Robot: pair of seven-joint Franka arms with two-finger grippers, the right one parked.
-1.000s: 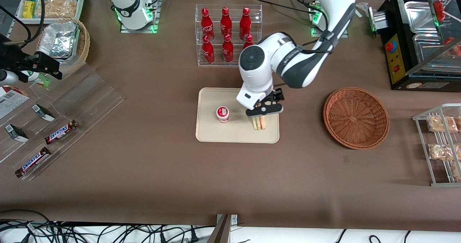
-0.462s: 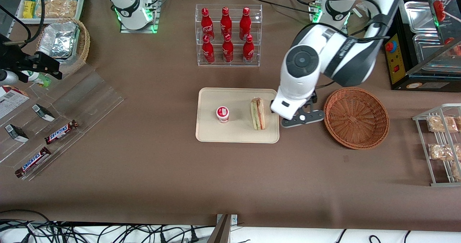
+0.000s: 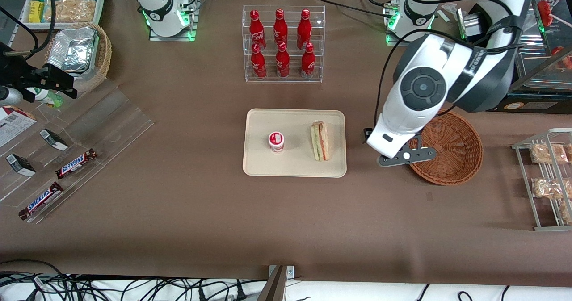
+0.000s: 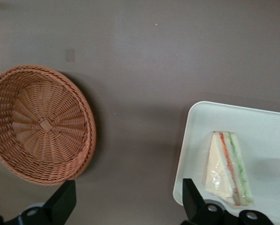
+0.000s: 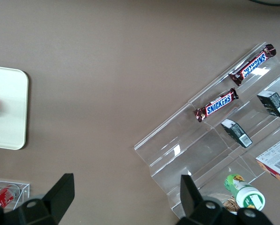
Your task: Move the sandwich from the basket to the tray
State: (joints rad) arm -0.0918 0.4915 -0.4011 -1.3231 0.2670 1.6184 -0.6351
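Note:
The clear-wrapped sandwich (image 3: pixel 320 141) (image 4: pixel 226 168) lies on the cream tray (image 3: pixel 295 167) (image 4: pixel 271 126), on the part of the tray nearest the working arm's end. The reddish-brown wicker basket (image 3: pixel 442 145) (image 4: pixel 39 124) holds nothing. My gripper (image 3: pixel 405 155) (image 4: pixel 129 201) hangs above the bare brown tablecloth between tray and basket, overlapping the basket's rim in the front view. It is open, its two black fingers wide apart with nothing between them.
A small red-lidded cup (image 3: pixel 276 141) stands on the tray beside the sandwich. A clear rack of red bottles (image 3: pixel 283 44) stands farther from the camera. A wire rack of bagged snacks (image 3: pixel 547 178) and a black machine (image 3: pixel 496 68) sit at the working arm's end.
One second ago my gripper was above the sandwich on the tray. It has risen and swung away toward the basket. The sandwich stays on the tray.

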